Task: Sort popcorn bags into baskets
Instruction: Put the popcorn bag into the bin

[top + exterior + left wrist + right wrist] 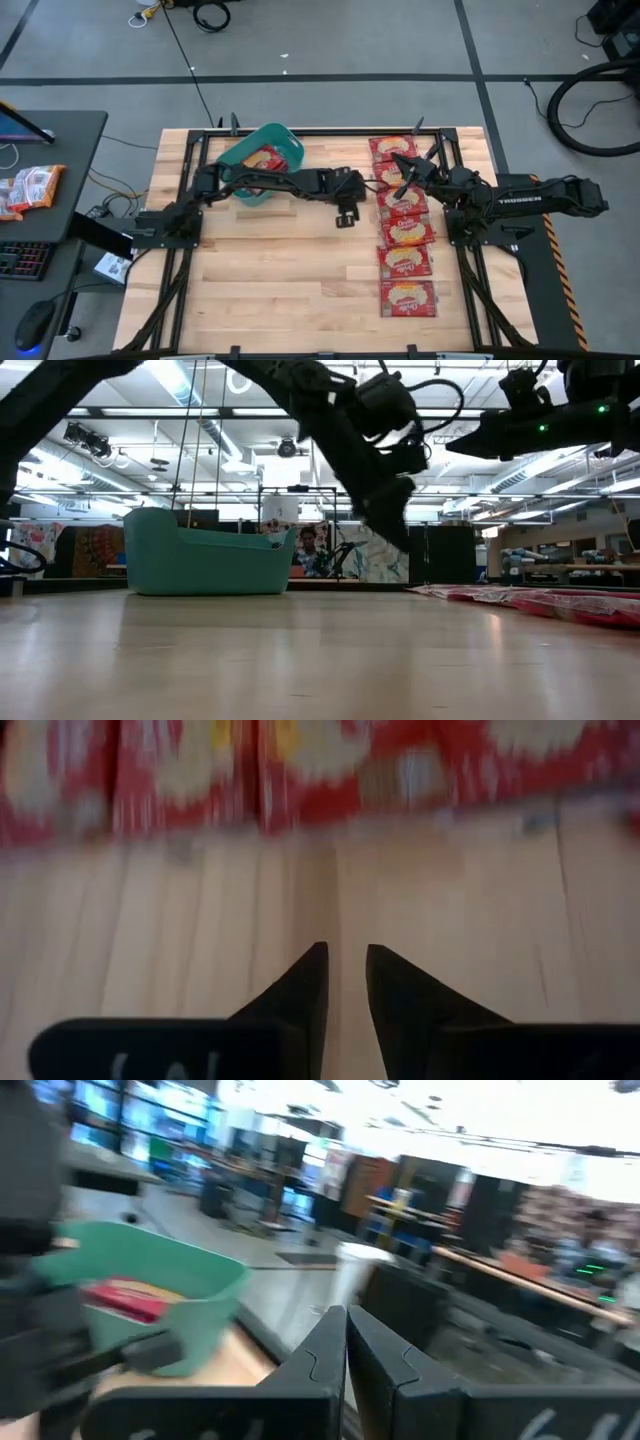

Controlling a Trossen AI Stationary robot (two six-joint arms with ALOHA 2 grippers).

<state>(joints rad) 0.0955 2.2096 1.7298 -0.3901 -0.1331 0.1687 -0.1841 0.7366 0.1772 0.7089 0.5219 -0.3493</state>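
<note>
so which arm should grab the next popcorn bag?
Probably left: the left gripper hovers empty beside the popcorn bags, fingers pointing at them. The right gripper is raised and shut.

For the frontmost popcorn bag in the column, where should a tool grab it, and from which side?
Probably the frontmost popcorn bag is best taken from straight above, pinching one edge facing bare table: it lies flat, with a neighbour at its far edge only. The left tool hangs over the wood nearby.

Robotics lab/workshop: grey concrete floor [330, 40] w/ loose cables [590, 110], ceiling strip lights [190, 390], workbenches [500, 1270] behind.
</note>
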